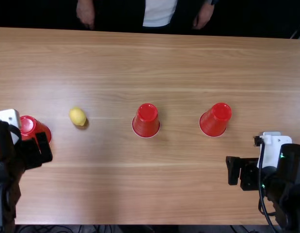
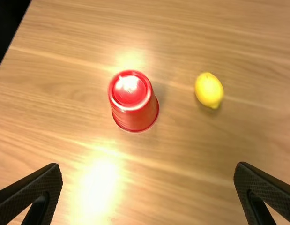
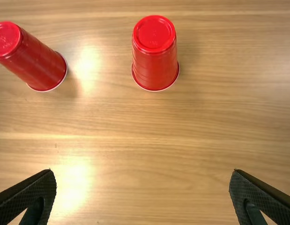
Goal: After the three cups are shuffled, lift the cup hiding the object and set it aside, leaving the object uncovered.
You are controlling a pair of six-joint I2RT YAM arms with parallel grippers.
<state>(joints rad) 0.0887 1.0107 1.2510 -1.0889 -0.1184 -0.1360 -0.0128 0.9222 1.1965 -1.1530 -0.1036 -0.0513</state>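
Observation:
Three red cups stand upside down in a row across the table. The left cup (image 1: 32, 127) (image 2: 132, 101) is near the table's left end, the middle cup (image 1: 146, 120) (image 3: 33, 57) and the right cup (image 1: 215, 119) (image 3: 155, 51) farther along. A yellow lemon-shaped object (image 1: 77, 116) (image 2: 209, 90) lies uncovered between the left and middle cups. My left gripper (image 1: 29, 144) (image 2: 145, 201) is open just on the near side of the left cup, not touching it. My right gripper (image 1: 235, 170) (image 3: 145, 201) is open with nothing in it, nearer than the right cup and to its right.
The table's left edge (image 2: 9, 44) runs close beside the left cup. Bare wood (image 1: 150, 63) stretches beyond the cups to the far edge. The arms' bodies take up the near corners.

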